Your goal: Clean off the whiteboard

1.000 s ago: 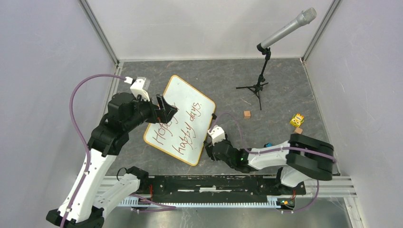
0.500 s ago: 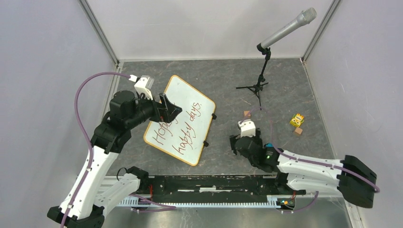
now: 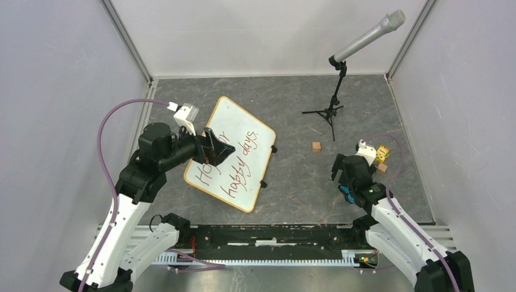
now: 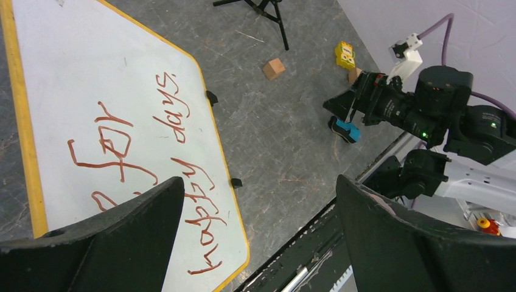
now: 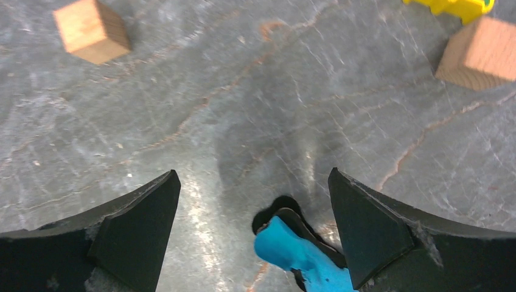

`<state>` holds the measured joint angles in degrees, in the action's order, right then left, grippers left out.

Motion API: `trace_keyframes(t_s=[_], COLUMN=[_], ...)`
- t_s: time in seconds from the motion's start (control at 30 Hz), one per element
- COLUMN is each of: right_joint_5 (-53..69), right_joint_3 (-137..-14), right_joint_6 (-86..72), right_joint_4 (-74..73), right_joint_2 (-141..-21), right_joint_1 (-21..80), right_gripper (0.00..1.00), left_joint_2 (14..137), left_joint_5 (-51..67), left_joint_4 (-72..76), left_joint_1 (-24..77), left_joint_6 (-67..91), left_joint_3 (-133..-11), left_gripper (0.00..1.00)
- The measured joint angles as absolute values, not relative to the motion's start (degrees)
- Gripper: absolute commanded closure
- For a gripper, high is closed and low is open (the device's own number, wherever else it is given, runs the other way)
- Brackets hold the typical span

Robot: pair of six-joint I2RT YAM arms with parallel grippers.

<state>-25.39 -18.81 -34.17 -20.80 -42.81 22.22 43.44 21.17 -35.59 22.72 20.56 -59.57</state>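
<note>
Directly beneath my right gripper (image 5: 252,176), under the gap between its two widely spread fingers, a small blue-and-black object (image 5: 292,249) lies on the grey table (image 5: 255,109). It sits closer to the right-hand finger, neither finger closes on it, and nothing is pinched. Ahead of the fingertips and to their left sits a wooden cube (image 5: 91,30). Ahead and to their right is a second wooden cube (image 5: 481,52), with a yellow block (image 5: 453,6) just beyond it. Farther out, past the first cube, a microphone stand (image 3: 331,109) rises on its tripod. The whiteboard (image 3: 240,161) lies well apart from this gripper, off to its left.

Beneath my left gripper (image 4: 258,182), whose fingers are likewise spread wide with nothing between them, the whiteboard lies flat on the table. In the wrist view the left finger frames white surface and the right finger frames bare table past the orange-yellow frame. The fingertips do not touch the board. Red-brown handwriting (image 4: 122,146) starts just ahead of the left finger. Two small black clips (image 4: 212,97) sit on the board edge that faces the other arm. Farthest ahead of this gripper, the right gripper hangs over the blue-and-black object.
</note>
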Motion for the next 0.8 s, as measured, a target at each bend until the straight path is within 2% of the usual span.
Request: trace_keyframes(t_s=[0.17, 0.3, 0.47, 0.57, 0.7, 0.8], right_joint_5=[-20.64, -17.80, -12.16, -9.65, -4.54, -3.01], right_joint_3=[-17.80, -16.73, -14.61, -13.85, -12.62, -12.23], right_joint_6=[-34.87, -36.05, -35.99, -35.14, -34.70, -35.27], right_joint_4=[-24.27, -27.62, -28.64, -27.05, -22.79, -21.04], right_joint_2=[-42.17, -39.40, -36.03, -35.22, -34.92, -34.98], right_joint_1=[16.73, 16.43, 16.43, 16.01, 16.86, 21.91], right_gripper=[0.02, 0.02, 0.07, 0.05, 0.04, 0.06], left_joint_2=[41.93, 40.80, 40.16, 40.07, 40.07, 40.07], left_joint_5=[22.79, 23.38, 24.16, 24.16, 24.16, 24.10], left_joint_4=[-35.59, -35.40, -35.22, -35.03, -35.03, -35.00], left_joint_1=[22.72, 22.72, 22.72, 22.74, 22.74, 22.72], left_joint_6=[20.56, 20.58, 20.60, 20.71, 21.15, 21.30], left_joint_3=[-59.16, -58.83, -58.28, -57.56, -56.97, -56.93], left_gripper=[0.00, 0.00, 0.00, 0.00, 0.00, 0.00])
